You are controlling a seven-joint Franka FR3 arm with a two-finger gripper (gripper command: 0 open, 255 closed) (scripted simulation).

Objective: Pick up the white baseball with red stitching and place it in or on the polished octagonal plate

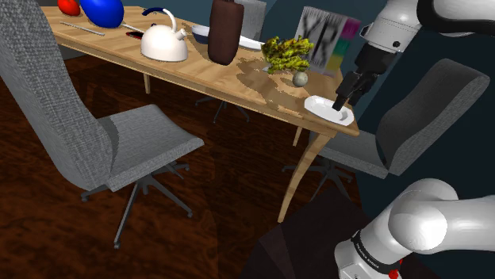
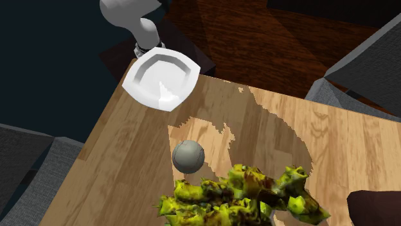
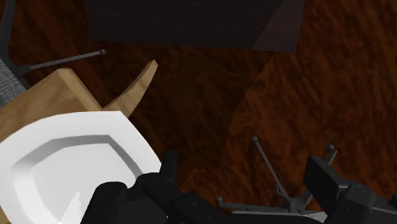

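A wooden table (image 1: 159,67) carries a white eight-sided plate (image 1: 317,102) on its corner, at the shoulder view's right end. The black gripper (image 1: 341,103) hangs just over the plate's far-right rim, its two fingers spread apart and clasping nothing. The grey ball (image 2: 188,156) rests on the table apart from the gripper, near the plate and just beside a yellow-green leafy plant (image 2: 238,196). A white kettle (image 1: 165,43) stands farther left.
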